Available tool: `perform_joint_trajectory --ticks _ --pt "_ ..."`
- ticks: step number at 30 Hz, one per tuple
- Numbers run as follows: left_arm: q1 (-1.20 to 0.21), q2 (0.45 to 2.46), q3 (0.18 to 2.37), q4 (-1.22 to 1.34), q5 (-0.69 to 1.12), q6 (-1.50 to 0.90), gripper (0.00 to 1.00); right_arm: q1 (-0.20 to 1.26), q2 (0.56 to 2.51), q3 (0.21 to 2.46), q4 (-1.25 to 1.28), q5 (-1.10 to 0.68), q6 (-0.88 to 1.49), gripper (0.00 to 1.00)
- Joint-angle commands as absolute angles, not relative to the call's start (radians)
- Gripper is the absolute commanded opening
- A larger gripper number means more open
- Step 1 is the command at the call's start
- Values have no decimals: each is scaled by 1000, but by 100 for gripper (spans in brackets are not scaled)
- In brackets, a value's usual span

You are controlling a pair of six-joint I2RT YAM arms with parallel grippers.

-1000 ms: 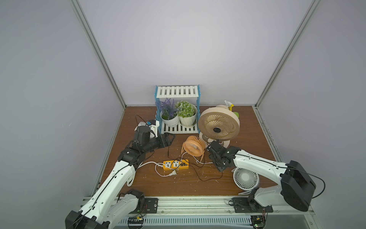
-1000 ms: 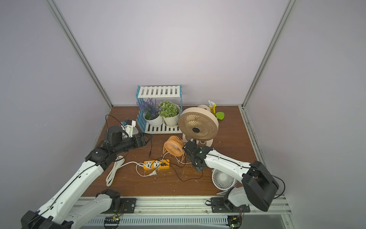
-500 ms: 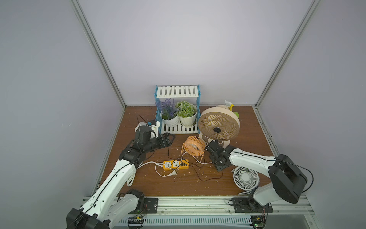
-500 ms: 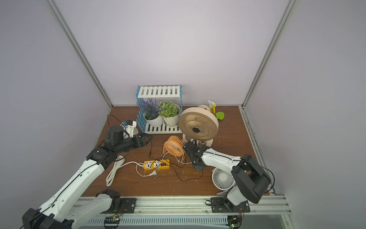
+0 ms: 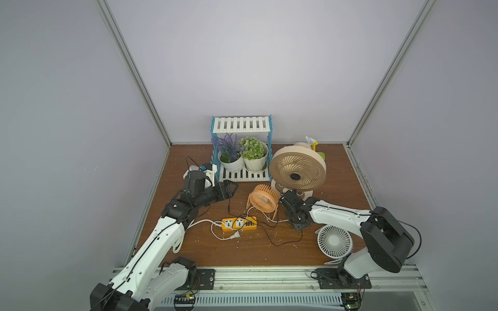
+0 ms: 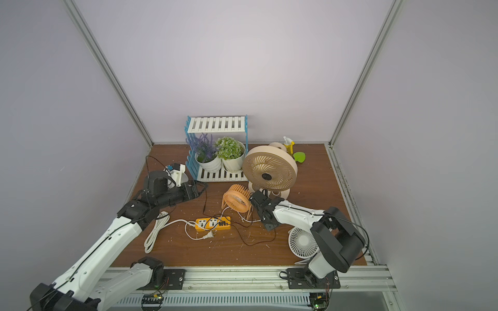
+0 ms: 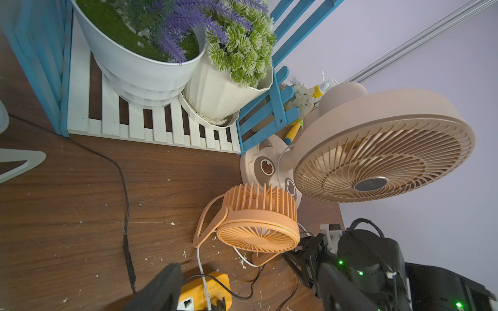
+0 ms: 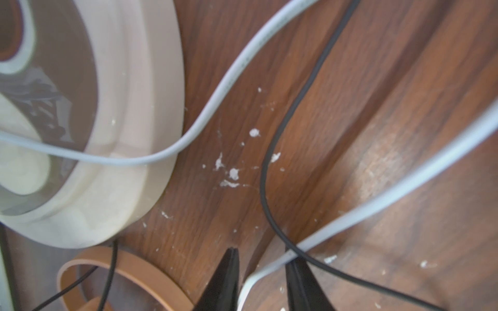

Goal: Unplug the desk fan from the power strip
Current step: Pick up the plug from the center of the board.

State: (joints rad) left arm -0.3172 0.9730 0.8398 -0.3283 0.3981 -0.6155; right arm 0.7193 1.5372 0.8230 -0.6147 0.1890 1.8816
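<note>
The orange-yellow power strip (image 5: 239,223) (image 6: 213,223) (image 7: 204,290) lies mid-table with black and white cords plugged in. Three desk fans stand near it: beige (image 5: 297,171) (image 7: 377,161), orange (image 5: 263,202) (image 7: 256,223) and white (image 5: 334,241). My right gripper (image 5: 283,199) (image 6: 254,196) (image 8: 262,272) sits low between the orange fan and the beige base (image 8: 134,134). Its jaws are narrowly apart with a white cord (image 8: 377,210) running between them. A black cord (image 8: 269,161) crosses it. My left gripper (image 5: 229,188) (image 6: 196,189) (image 7: 248,293) hovers open, left of the orange fan.
A blue and white shelf (image 5: 241,126) holds two potted plants at the back. A yellow spray bottle (image 5: 312,142) stands behind the beige fan. A loose white plug (image 5: 235,236) and a coiled white cord (image 6: 156,231) lie in front and left of the strip.
The right jaws have narrowed around the white cord, and the right arm's rear links have swung leftward. The left arm has hardly moved.
</note>
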Motion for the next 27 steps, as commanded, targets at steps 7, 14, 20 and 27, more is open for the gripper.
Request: perform_joint_trajectory --ticks 7,14,20,27 --pt "-325 958 836 -282 404 -636 82 708 1474 795 -618 249 1834 0" --pt "-325 986 852 -263 433 -615 82 707 1304 768 -649 300 1783 0" --pt "-328 1009 875 -269 460 -565 80 707 1140 732 -682 340 1735 0" --pt "-479 1051 916 -338 380 -362 80 707 952 646 -530 355 1517 0"
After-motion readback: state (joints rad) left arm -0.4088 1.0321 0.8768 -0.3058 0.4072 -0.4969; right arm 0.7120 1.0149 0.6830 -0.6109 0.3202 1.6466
